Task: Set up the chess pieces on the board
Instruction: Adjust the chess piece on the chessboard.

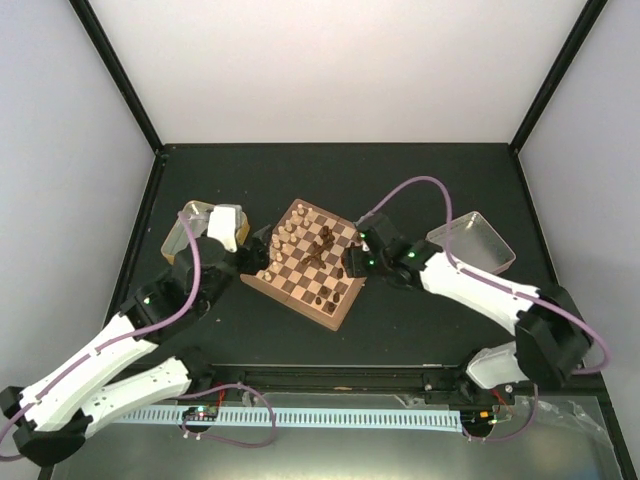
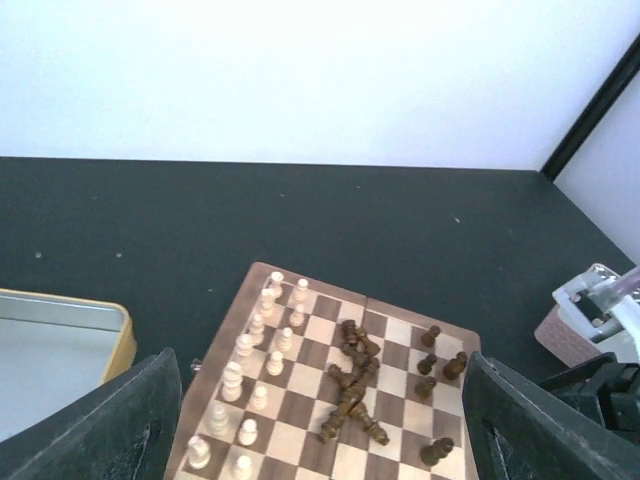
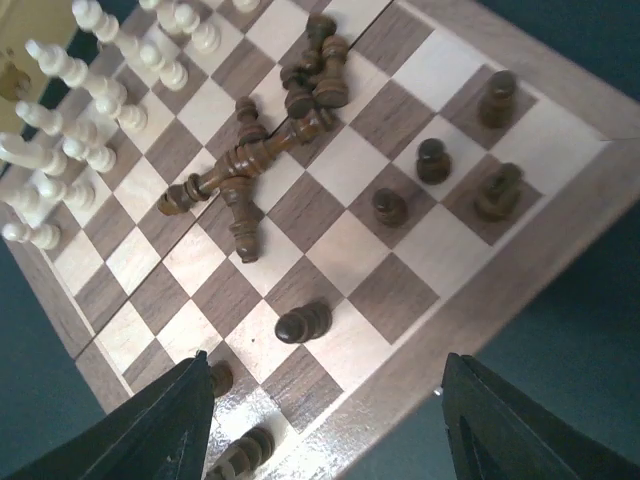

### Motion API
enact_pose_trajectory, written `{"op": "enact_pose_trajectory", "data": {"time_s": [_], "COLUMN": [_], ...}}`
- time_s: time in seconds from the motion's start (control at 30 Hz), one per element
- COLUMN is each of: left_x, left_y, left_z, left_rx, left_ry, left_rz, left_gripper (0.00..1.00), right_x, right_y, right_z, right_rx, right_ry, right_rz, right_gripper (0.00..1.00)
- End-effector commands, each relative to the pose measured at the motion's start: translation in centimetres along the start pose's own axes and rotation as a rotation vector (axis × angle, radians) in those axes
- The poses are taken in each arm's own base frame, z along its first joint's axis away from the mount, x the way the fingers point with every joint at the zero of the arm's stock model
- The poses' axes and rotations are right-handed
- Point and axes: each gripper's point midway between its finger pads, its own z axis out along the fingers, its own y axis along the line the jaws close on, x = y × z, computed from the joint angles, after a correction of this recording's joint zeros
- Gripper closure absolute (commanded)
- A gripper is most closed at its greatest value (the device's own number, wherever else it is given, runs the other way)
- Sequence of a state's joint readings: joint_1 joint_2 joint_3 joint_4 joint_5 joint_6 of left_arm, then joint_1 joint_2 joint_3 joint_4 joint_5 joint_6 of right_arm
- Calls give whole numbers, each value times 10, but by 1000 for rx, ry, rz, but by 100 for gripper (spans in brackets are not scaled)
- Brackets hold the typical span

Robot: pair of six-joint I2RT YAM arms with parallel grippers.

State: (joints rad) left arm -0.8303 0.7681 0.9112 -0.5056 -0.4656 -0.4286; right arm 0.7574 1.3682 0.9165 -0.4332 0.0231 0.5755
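Board: the board sits near the middle of the black worktop. It is turned cornerwise to the arms and lies between the two tools.
Pale pieces: the pale pieces stand upright in two rows along the board edge nearest the left arm.
Dark heap: most of the dark pieces lie toppled in a loose tangle around the middle squares, several crossing one another.
Dark standing: a handful of upright dark men stand apart on squares close to the edge by the right arm. One more dark man stands upright nearer the right wrist camera.
Left tool: the left tool hangs at the board's left side, above the pale rows. Its fingers are spread wide apart and grip no piece.
Right tool: the right tool hangs over the board's right edge. Its fingers are partly open, with only board squares and rim showing between them.
Left tray: the left tray is shallow metal and lies just beyond the left arm, partly hidden by it.
Right tray: the right tray lies behind the right arm, well apart from the board.
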Motion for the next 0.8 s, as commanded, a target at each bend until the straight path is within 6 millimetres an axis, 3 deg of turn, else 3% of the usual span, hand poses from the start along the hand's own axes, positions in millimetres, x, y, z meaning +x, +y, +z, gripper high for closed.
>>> {"op": "enact_pose_trajectory", "data": {"time_s": [0.0,0.2,0.47,0.6,0.77], "left_x": [6,1,3,5,7], "left_y": [26,29,28,28,27], "left_z": [-9,-16,-16,-16,-14], "left_rx": [-85,-74,-63,-58,-55], "left_ry": [-27,-59,-60,-60,-50], "left_rz": [70,44,40,35,45], "left_gripper": [21,20,21,21,21], "right_x": [-5,2,16,21,20], "right_y": [17,24,18,20,20], "right_z": [15,31,50,58,67], "right_rx": [20,105,156,155,173], "right_ry": [18,66,139,172,178], "right_rz": [-90,-166,-175,-192,-201], "right_gripper": [36,39,57,61,74]}}
